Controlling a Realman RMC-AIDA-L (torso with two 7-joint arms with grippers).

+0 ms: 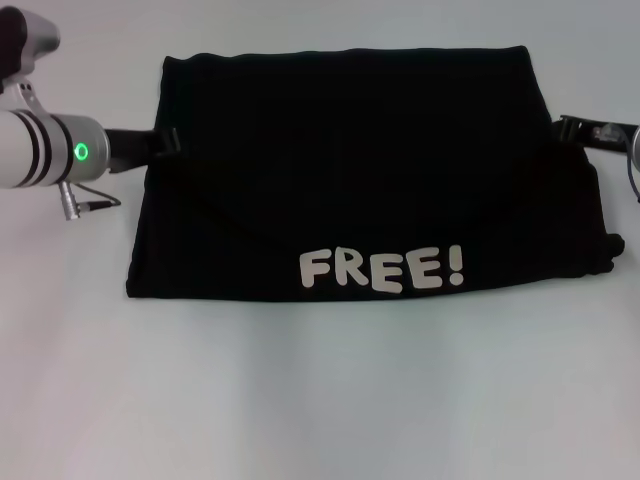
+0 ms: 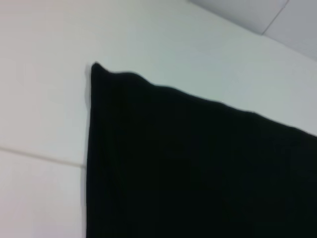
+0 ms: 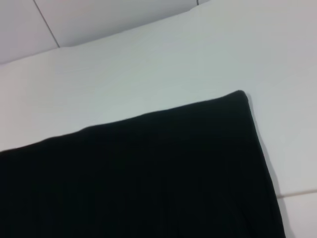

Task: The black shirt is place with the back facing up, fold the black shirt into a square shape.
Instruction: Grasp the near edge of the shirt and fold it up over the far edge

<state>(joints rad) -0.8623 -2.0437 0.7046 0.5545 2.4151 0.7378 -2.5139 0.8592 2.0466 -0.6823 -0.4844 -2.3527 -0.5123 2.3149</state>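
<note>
The black shirt (image 1: 360,170) lies partly on the white table (image 1: 320,400), in the middle and far half of the head view. It is folded into a wide rectangle whose long axis runs from the robot's left to its right. A folded-over layer covers the far part, its edge showing as a faint slanting crease across the cloth. The white letters "FREE!" (image 1: 382,270) sit along the near edge, upright as read from the robot's side. The near right corner bunches out a little past the rest of the edge.

The left pincer (image 1: 165,143) is at the shirt's left edge, towards the far corner, on the end of the silver arm with its green ring light (image 1: 81,152). The right pincer (image 1: 572,128) is at the shirt's right edge at about the same depth. Both touch or sit just beside the cloth; I cannot tell whether either is clamped on it, or whether their fingers are apart or together. Each wrist view shows a far corner of the shirt (image 2: 198,163) (image 3: 148,178) lying flat on the table, with a table seam nearby.
</note>
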